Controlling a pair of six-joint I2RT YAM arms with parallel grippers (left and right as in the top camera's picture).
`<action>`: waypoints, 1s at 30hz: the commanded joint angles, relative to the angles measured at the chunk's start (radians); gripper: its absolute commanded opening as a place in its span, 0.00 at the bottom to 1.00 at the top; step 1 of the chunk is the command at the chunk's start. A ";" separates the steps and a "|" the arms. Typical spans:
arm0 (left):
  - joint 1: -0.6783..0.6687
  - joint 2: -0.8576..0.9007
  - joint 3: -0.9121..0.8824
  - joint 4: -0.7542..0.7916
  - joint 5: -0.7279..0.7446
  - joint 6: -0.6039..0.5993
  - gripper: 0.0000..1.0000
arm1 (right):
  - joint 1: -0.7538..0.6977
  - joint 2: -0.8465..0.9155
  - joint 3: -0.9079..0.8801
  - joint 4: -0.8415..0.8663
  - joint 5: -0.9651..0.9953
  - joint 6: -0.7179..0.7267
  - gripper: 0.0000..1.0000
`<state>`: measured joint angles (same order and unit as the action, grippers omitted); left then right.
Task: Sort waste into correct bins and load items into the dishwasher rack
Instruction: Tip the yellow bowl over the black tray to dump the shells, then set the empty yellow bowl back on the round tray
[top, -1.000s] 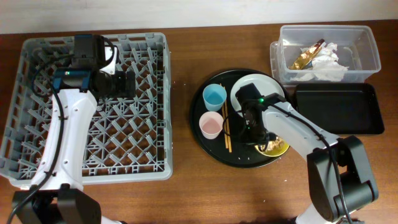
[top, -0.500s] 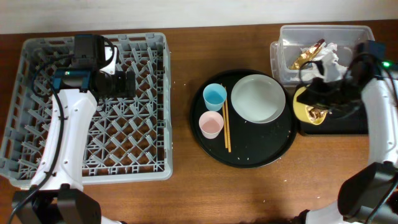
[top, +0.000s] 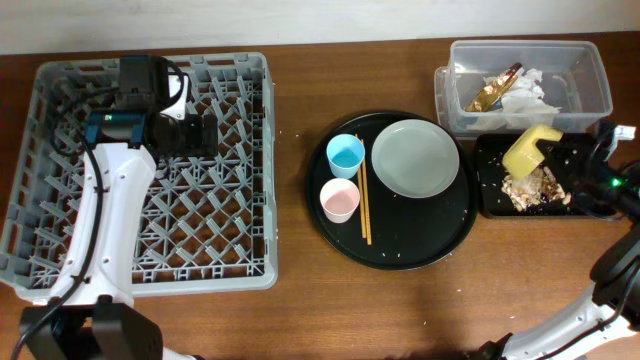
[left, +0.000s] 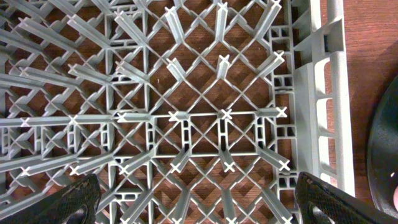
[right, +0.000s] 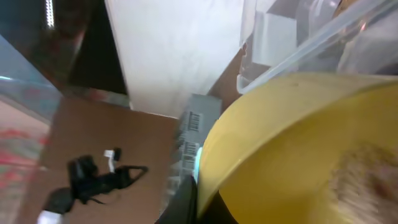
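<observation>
My right gripper (top: 566, 152) is shut on the rim of the yellow bowl (top: 530, 150) and holds it tipped on its side over the shallow black tray (top: 492, 200). Brownish food scraps with pale crumbs (top: 535, 190) lie in that tray. In the right wrist view the bowl (right: 298, 143) fills the lower right of the frame, its rim between two dark fingertips (right: 189, 199). The clear tub (top: 590, 95) holds white napkins (top: 525, 100) and a gold wrapper (top: 492, 90). My left gripper (left: 205, 205) is open and empty above the grey dishwasher rack (top: 60, 250), whose pegs (left: 186, 118) fill the left wrist view.
The round black tray (top: 440, 245) holds a light-blue cup (top: 345, 153), a pinkish cup (top: 339, 200), a pale plate (top: 415, 158) and wooden chopsticks (top: 364, 205). Its rim (left: 382, 162) shows in the left wrist view. The tub wall (right: 298, 37) is close above the bowl.
My right arm carried the yellow bowl from the round tray to the shallow black tray and tipped it. The scraps now lie in the tray. The left arm has not moved.
</observation>
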<state>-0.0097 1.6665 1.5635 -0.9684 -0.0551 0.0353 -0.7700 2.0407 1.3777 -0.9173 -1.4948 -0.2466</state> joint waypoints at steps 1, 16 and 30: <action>0.000 0.002 0.016 0.002 0.011 0.011 1.00 | -0.009 -0.001 0.000 -0.021 -0.057 0.237 0.04; 0.000 0.002 0.016 0.002 0.011 0.011 0.99 | 0.230 -0.425 0.000 -0.539 0.330 -0.137 0.04; 0.000 0.003 0.016 0.002 0.011 0.011 1.00 | 1.178 -0.417 -0.172 -0.138 1.476 0.657 0.04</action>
<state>-0.0097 1.6665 1.5635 -0.9680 -0.0555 0.0353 0.3832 1.5639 1.2503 -1.0794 -0.0444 0.3782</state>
